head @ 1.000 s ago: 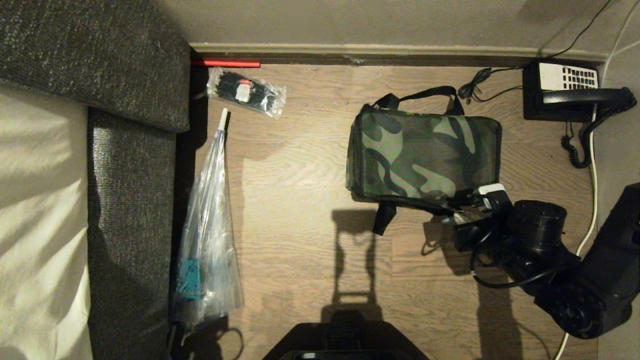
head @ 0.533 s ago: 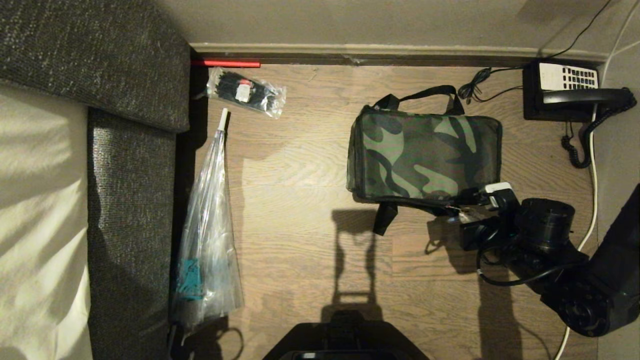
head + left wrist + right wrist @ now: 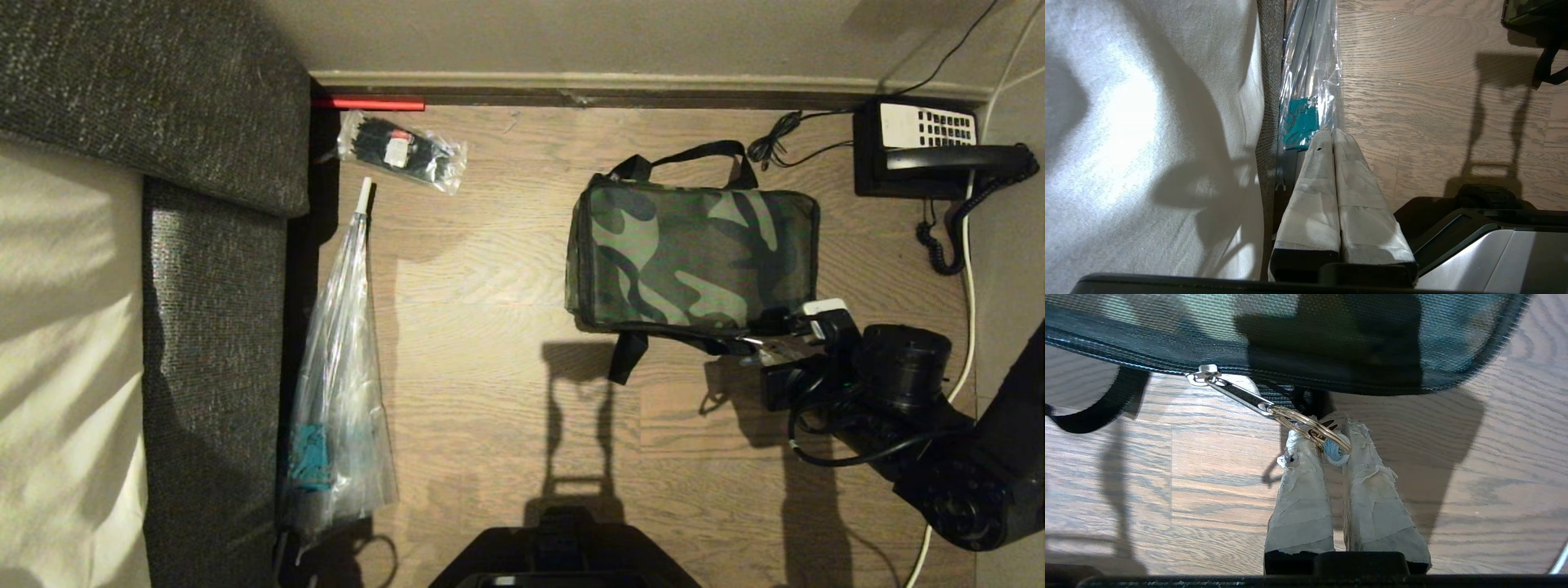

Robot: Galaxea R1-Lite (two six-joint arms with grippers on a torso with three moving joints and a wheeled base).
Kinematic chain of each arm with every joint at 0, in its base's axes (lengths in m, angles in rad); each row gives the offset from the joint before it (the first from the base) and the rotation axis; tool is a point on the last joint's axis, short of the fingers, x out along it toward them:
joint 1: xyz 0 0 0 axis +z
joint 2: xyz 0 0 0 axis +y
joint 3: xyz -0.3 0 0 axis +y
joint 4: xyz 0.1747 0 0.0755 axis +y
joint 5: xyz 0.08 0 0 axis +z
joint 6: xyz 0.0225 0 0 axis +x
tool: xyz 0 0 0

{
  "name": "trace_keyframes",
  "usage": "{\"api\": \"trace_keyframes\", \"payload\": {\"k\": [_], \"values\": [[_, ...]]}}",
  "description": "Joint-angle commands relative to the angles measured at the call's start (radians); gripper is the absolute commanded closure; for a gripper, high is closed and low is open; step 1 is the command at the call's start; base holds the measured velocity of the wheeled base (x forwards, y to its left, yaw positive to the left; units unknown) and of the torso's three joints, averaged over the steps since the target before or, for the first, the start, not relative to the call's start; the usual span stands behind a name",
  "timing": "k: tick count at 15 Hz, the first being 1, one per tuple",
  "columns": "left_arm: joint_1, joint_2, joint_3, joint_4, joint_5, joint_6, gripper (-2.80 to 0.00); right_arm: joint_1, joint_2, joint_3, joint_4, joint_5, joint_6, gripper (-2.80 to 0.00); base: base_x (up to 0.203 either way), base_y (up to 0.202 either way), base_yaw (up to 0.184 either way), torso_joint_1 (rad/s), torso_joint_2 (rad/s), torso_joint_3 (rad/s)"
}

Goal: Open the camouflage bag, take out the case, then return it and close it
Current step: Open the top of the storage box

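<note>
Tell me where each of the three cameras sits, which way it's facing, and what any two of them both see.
Head view: high on the robot, looking down at the wood floor, the camouflage bag and a telephone; shows the right gripper and the base.
Left wrist view: behind the left gripper, fingers together, beside a sofa, over a plastic-wrapped umbrella.
Right wrist view: behind the right gripper, shut on the blue loop of the zip pull.
Shared: head and right wrist views both show the bag; head and left wrist views, the umbrella.
</note>
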Motion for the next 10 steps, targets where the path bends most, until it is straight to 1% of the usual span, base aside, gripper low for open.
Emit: {"api": "trace_keyframes", "payload": {"k": [1, 6, 10], "values": [[0.0, 0.0, 0.002, 0.0, 0.0, 0.0, 0.0, -0.011, -0.003, 0.004, -0.007, 0.006, -0.007, 0.0, 0.0, 0.0, 0.0, 0.0, 0.0, 0.0], [0.0, 0.0, 0.002, 0.0, 0.0, 0.0, 0.0, -0.035, -0.009, 0.012, -0.007, 0.011, -0.019, 0.0, 0.0, 0.0, 0.0, 0.0, 0.0, 0.0], [0.0, 0.0, 0.002, 0.0, 0.0, 0.0, 0.0, -0.067, -0.015, 0.02, -0.007, 0.031, -0.02, 0.0, 0.0, 0.0, 0.0, 0.0, 0.0, 0.0]]}}
